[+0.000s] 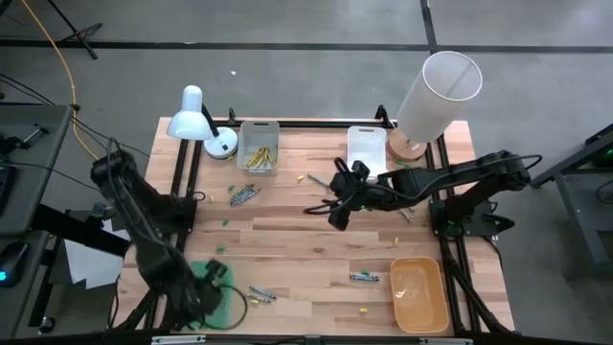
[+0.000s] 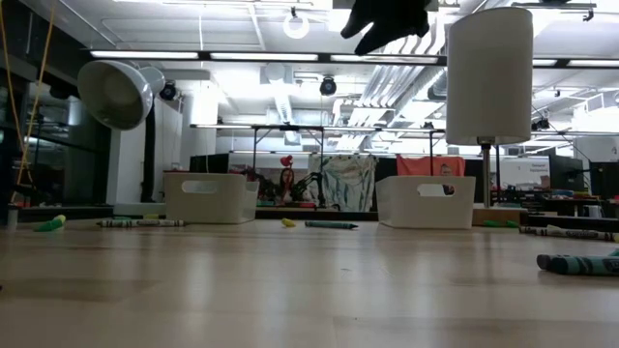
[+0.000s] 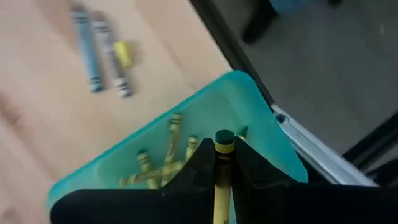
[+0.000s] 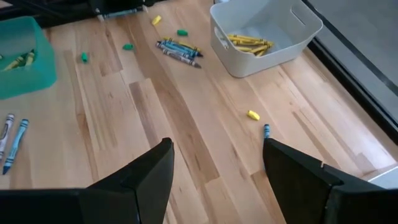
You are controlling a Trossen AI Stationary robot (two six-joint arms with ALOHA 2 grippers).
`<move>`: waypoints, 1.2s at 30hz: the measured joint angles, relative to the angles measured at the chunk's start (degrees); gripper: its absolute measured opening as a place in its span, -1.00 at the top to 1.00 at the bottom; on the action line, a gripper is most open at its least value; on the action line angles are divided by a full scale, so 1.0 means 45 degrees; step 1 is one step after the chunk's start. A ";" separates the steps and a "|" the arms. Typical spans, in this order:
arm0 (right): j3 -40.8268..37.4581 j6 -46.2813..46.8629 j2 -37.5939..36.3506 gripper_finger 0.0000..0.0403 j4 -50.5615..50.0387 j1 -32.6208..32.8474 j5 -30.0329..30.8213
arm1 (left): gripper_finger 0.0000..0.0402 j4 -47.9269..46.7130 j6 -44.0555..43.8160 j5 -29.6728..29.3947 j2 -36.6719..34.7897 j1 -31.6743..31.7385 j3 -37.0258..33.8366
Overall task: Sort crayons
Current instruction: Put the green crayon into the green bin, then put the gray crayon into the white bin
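Here the left end effector pinches a green crayon lengthwise, tip seemingly toward the teal tray.

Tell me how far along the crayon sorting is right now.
Partly done. Yellow crayons already lie in the white bin, and some crayons sit in the teal tray. In hand: the left tool is shut on a green crayon above that tray. The right tool is open over the table centre. Left: loose crayons, and another pair near the orange tray.
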 joint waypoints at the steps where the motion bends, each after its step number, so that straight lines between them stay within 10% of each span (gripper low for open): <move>1: 0.0000 0.0002 0.0045 -0.18 0.0009 0.0000 -0.0008 | 0.99 0.0137 0.0467 0.0374 0.0339 -0.0018 0.0000; 15: 0.0000 0.0214 0.0145 -0.18 0.0050 0.0000 -0.0018 | 0.95 0.0802 0.4533 0.2944 0.2962 0.0161 -0.0023; 36: 0.0000 -0.0204 0.0145 -0.18 0.0050 0.0000 -0.0021 | 0.64 -0.0068 0.2519 0.3432 0.0920 0.1223 -0.0330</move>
